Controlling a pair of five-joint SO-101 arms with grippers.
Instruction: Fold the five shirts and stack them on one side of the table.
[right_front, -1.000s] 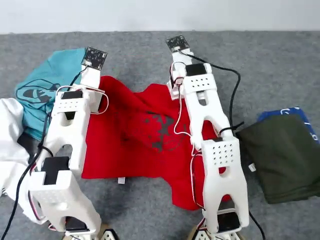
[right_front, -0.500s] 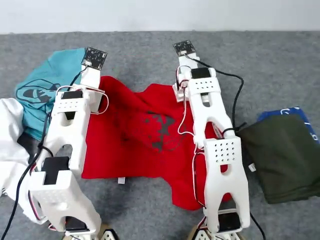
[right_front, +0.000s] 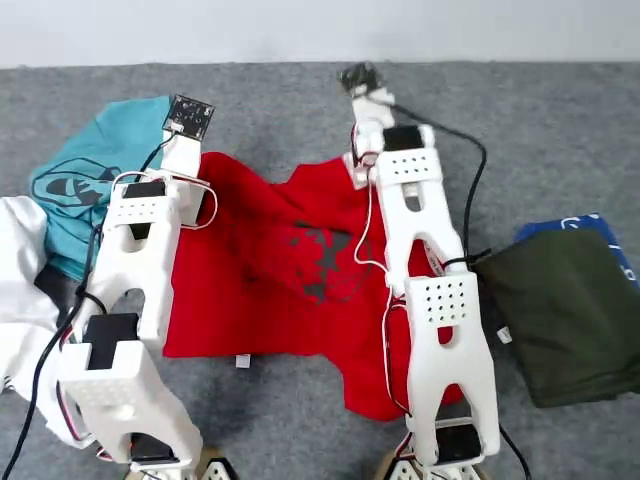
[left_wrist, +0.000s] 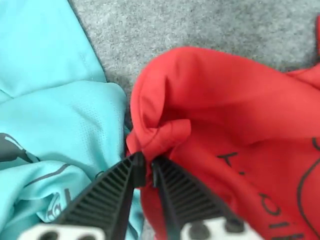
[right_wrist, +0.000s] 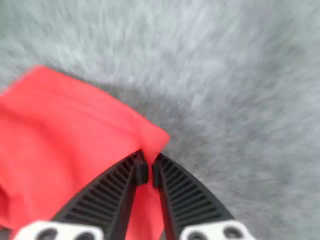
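The red shirt (right_front: 280, 270) lies spread face up in the middle of the grey table, with a dark print on its chest. My left gripper (left_wrist: 147, 167) is shut on a bunched fold of the red shirt (left_wrist: 225, 110) at its far left edge, right beside the teal shirt (left_wrist: 55, 100). My right gripper (right_wrist: 147, 167) is shut on a far corner of the red shirt (right_wrist: 65, 130), held just over the table. In the high view the left arm (right_front: 145, 240) covers the shirt's left side and the right arm (right_front: 415, 230) its right side.
A teal shirt (right_front: 85, 175) and a crumpled white shirt (right_front: 20, 290) lie at the left. A folded dark green shirt (right_front: 560, 310) rests on a blue one (right_front: 590, 225) at the right edge. Bare grey table (right_front: 270, 110) runs along the far side.
The right arm has barely moved, and its gripper has just shut on the red shirt's far right corner. The left arm has kept still.
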